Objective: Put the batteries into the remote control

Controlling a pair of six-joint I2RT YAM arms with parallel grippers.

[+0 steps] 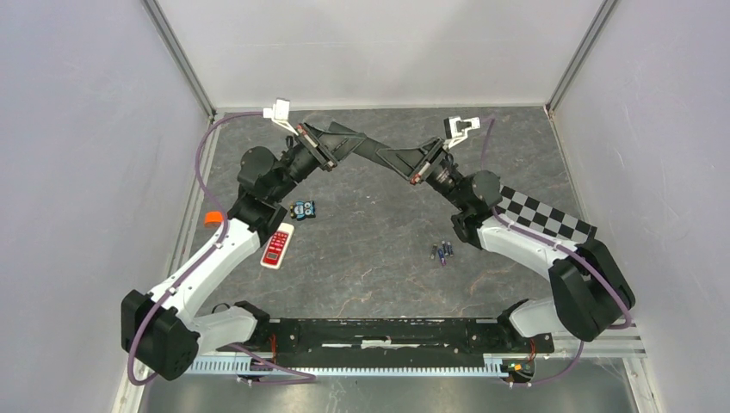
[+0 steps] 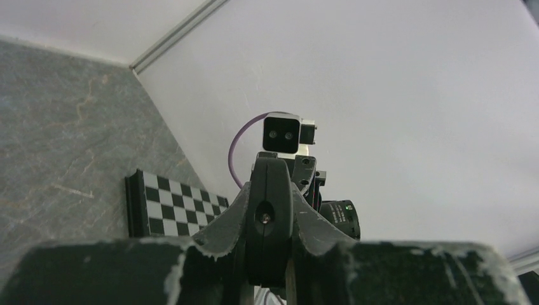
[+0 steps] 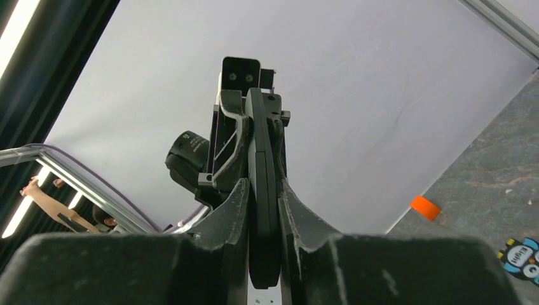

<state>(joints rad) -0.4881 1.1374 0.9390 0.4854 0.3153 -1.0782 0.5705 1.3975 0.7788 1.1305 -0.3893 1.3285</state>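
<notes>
Left gripper, top view: the left gripper [image 1: 349, 144] is clamping one end of the black remote [image 1: 372, 151], held up over the far half of the table [image 1: 370, 275].
Right gripper, top view: the right gripper [image 1: 400, 159] is pinching the opposite end, so the two are meeting almost tip to tip.
Batteries, top view: the batteries [image 1: 442, 252] are lying in a small cluster on the table, well apart from both grippers and just beside the right forearm.
Second remote, top view: a red-and-white remote [image 1: 277, 247] is lying flat beside the left arm, and its button print is showing too small to read.
Surroundings, top view: a blue sticker [image 1: 303, 209] is sitting just beyond that remote, orange tape [image 1: 212, 217] is lying near the left wall, and a checkerboard [image 1: 542, 215] is lying partly under the right arm.
Left wrist view: the fingers [image 2: 232, 219] are pressing both sides of the black remote, seen end-on, with the right wrist camera [image 2: 281, 133] facing back.
Right wrist view: the fingers [image 3: 232, 213] are gripping the remote's thin edge, with the left wrist camera [image 3: 240, 76] beyond. The sticker's lettering is showing cut off and unreadable.
</notes>
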